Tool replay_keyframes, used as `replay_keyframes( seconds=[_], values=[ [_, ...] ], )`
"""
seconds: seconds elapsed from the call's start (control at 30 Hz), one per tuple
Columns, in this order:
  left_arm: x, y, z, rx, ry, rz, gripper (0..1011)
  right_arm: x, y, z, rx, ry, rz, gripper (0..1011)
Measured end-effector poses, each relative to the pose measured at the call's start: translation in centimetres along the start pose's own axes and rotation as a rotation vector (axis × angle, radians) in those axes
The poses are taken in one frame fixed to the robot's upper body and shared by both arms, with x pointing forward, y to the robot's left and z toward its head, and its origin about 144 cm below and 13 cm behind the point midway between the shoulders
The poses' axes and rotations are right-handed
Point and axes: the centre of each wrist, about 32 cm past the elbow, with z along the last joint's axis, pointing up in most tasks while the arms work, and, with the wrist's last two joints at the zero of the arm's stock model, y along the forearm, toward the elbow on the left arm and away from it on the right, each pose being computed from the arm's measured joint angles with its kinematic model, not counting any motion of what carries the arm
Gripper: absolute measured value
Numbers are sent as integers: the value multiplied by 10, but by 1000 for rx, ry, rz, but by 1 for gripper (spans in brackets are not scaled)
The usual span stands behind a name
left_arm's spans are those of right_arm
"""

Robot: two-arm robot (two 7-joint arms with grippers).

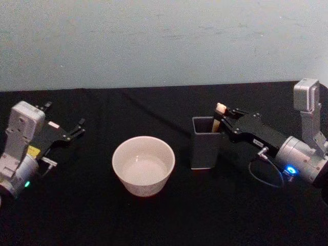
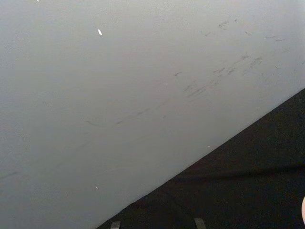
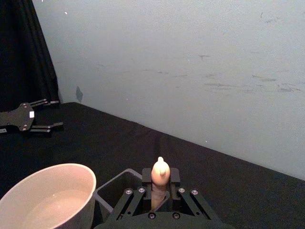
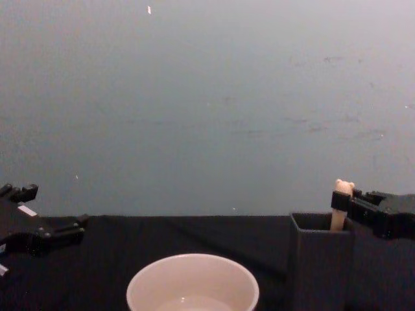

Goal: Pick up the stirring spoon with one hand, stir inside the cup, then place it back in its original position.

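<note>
Cream handle w/ tiny bear head marks the small stirring spoon (image 1: 220, 109). It stands upright in the tall dark grey square holder (image 1: 206, 148), at the corner nearest the right arm, bowl end hidden inside. Holder sits on the black cloth counter (image 1: 154, 220), w/ the wide cream-white round cup (image 1: 146, 188) just beside it on its left.

Step in hand, as judged: securing the spoon for lift-out. Stir and return not yet done.

Recommendations:
1. Lift straight up along the holder's axis until the bowl end is above the rim. Any sideways pull before that could catch the thin wall and tip the holder.
2. Grip sits high on the handle, just under the bear head. The part is slim, so the spoon may swing or slip. Go slow, keep it vertical.
3. Carry left over the cup rim w/ clearance, then lower near centre. Cup seems to hold a little clear liquid (not certain), so small circles, no rim contact.

Fingers:
- Right fingers (image 3: 146, 179): drawn in close on both sides of the handle, no gap visible in right wrist view. They appear to have hold of it.
- Left fingers (image 1: 72, 131): spread wide, nothing between them, at the counter's far left, well apart from the cup. Arm idle.
</note>
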Motion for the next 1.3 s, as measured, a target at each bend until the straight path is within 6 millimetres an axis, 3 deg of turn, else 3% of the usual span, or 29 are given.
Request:
replay_keyframes(
  seconds=[0.43,0.97,1.3],
  values=[
    [0,0,0,0,0,0,1001,0,0,3,9,10,3,210],
    [0,0,0,0,0,0,1001,-1,-3,29,90,46,15,210],
    [0,0,0,0,0,0,1001,0,7,49,172,35,21,210]
  ],
)
